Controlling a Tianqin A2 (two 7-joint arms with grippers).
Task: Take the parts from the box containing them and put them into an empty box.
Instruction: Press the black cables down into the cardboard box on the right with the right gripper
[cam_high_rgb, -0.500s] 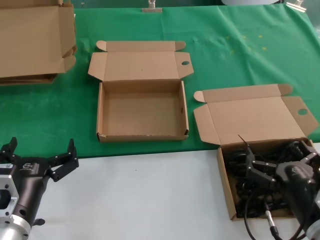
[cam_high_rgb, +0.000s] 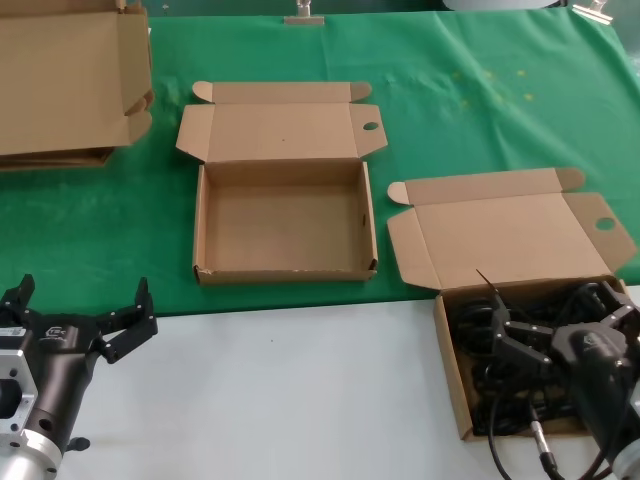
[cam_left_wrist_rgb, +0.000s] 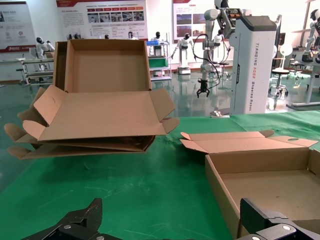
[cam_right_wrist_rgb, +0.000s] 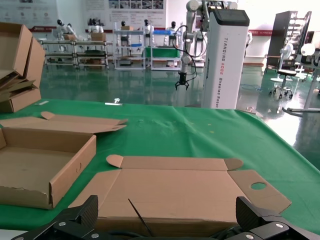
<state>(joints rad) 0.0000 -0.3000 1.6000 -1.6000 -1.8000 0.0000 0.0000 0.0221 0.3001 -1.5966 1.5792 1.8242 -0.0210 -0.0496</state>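
Head view: the right gripper (cam_high_rgb: 560, 335) hangs over the full box (cam_high_rgb: 452, 375) at the counter's near right corner, its jaws spread above the parts (cam_high_rgb: 500, 385) — black coiled cables partly hidden by the arm and cut off at the frame's edge; whether anything is gripped cannot be told. The empty box (cam_high_rgb: 284, 218), lid open, lies on the green cloth (cam_high_rgb: 480, 110) mid-counter. The left gripper (cam_high_rgb: 80, 320) hangs over the near left corner, jaws wide, holding nothing. A cardboard pile (cam_high_rgb: 70, 85) fills the far left corner.

Left wrist view: only fingertips (cam_left_wrist_rgb: 80, 222) show; the pile (cam_left_wrist_rgb: 95, 110) and empty box (cam_left_wrist_rgb: 260, 170) — its bare floor visible.

Right wrist view: fingertips (cam_right_wrist_rgb: 75, 220) apart; the full box's lid (cam_right_wrist_rgb: 175, 192) shows, its contents hidden.
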